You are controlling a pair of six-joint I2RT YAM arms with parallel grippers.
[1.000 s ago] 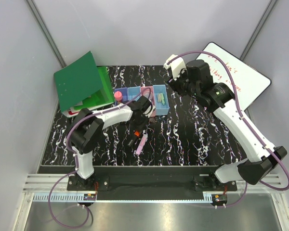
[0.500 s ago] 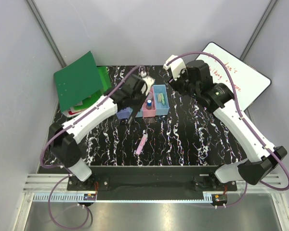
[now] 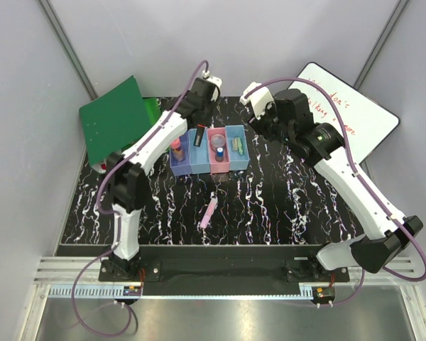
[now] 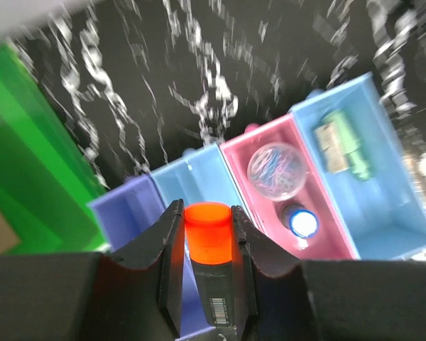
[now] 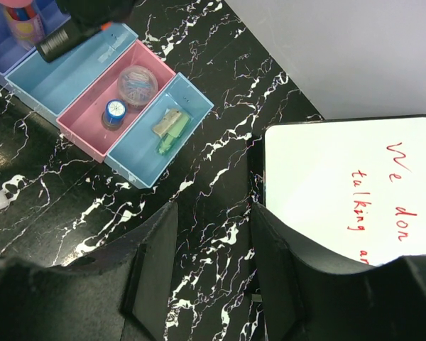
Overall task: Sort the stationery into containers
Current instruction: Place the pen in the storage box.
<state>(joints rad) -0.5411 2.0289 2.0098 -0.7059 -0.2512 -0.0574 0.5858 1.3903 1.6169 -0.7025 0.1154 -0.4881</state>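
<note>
The containers are four joined bins: purple-blue, light blue, pink, light blue. My left gripper is shut on a black marker with an orange cap and holds it above the second bin. A pink-lidded clear jar stands in the purple-blue bin. The pink bin holds a round grey piece and a small blue piece. A green highlighter lies in the right bin. A pink marker lies on the table. My right gripper is open and empty, right of the bins.
A green folder stands at the back left, close to the purple-blue bin. A whiteboard with red writing leans at the back right, beside my right gripper. The table top is black marble-patterned.
My left gripper took hold of the orange-capped marker on the table, lifted it and carried it back over the bins. The right arm has not moved.
</note>
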